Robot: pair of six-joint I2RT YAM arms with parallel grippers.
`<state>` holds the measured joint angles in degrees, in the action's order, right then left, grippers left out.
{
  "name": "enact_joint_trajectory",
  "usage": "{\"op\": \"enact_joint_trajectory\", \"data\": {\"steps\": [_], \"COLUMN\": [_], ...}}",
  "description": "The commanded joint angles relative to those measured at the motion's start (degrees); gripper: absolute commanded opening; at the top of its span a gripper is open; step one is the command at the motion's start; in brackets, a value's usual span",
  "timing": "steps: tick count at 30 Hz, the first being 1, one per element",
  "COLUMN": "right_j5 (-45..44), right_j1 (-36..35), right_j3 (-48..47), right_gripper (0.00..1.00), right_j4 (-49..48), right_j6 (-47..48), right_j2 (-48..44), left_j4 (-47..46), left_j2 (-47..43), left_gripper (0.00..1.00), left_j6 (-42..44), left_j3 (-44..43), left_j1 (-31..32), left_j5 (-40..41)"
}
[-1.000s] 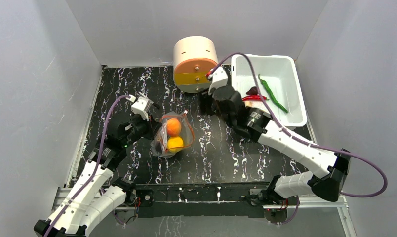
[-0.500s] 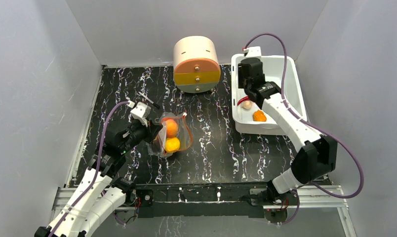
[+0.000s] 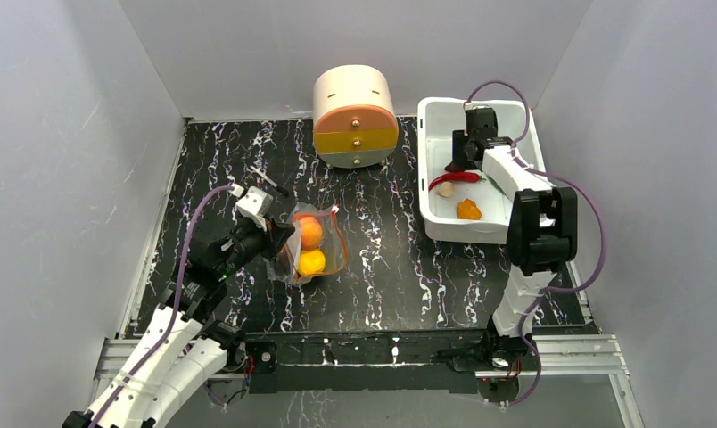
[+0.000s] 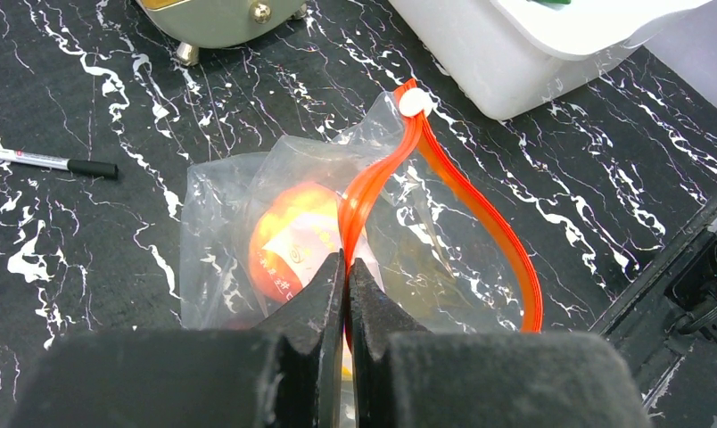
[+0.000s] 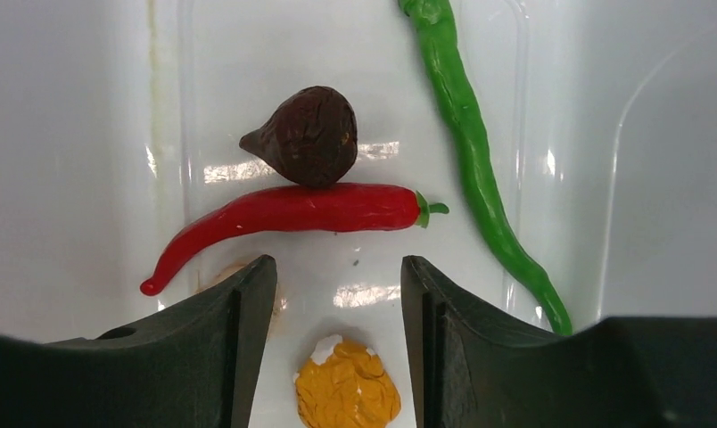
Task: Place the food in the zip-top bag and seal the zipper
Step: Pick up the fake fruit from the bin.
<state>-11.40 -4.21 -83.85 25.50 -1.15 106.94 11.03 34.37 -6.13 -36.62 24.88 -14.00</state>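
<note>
The clear zip-top bag [image 3: 317, 247] lies on the table's middle left, holding an orange round fruit [image 3: 309, 231] and a yellow lemon [image 3: 311, 261]. My left gripper [image 3: 280, 239] is shut on the bag's orange-red zipper [image 4: 480, 223] at the near mouth edge [image 4: 347, 260]. The mouth gapes open, with a white slider [image 4: 416, 102] at its far end. My right gripper [image 5: 337, 285] is open and empty above the white tub [image 3: 462, 232]. Below it lie a red chili [image 5: 292, 214], a maroon piece [image 5: 306, 134], a green chili [image 5: 475, 160], an orange piece [image 5: 346, 392] and a half-hidden beige bulb [image 5: 226, 272].
A round beige drawer unit [image 3: 353, 116] with orange and yellow fronts stands at the back middle. A pen [image 4: 47, 160] lies on the black marbled table left of the bag. Grey walls close in the left, back and right.
My right arm swung from the table's middle, by the drawer unit, into the white tub and then toward its right. My left gripper kept its hold on the bag and barely shifted.
</note>
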Motion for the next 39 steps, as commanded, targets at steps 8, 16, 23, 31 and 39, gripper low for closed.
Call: {"op": "enact_joint_trajectory", "data": {"steps": [8,16,23,31,39], "right_j5": [5.54,3.93,5.58,5.41,3.86], "right_j1": [1.74,1.78,2.06,2.19,2.16], "right_j3": [-12.51,-15.1,-16.69,-18.2,-21.0], "right_gripper": [0.6,0.68,0.61,0.52,0.49], "right_j4": [-1.5,-0.82,-0.58,-0.04,1.71], "right_j6": [-2.18,-3.41,-4.88,-5.46,-4.57], "right_j2": [10.04,14.76,17.44,19.36,20.75], "left_j4": [-1.69,-1.41,-1.6,-1.69,-1.62], "left_j2": [-1.89,-1.82,-1.61,-2.08,-1.78], "left_gripper": [0.0,0.0,0.0,0.0,0.0], "left_j6": [1.29,1.4,1.43,1.56,1.53], "left_j3": [-0.25,-0.26,-0.28,-0.06,-0.12], "left_j1": [0.24,0.25,0.25,0.25,0.23], "left_j5": [1.19,1.59,1.43,1.82,1.77]}}
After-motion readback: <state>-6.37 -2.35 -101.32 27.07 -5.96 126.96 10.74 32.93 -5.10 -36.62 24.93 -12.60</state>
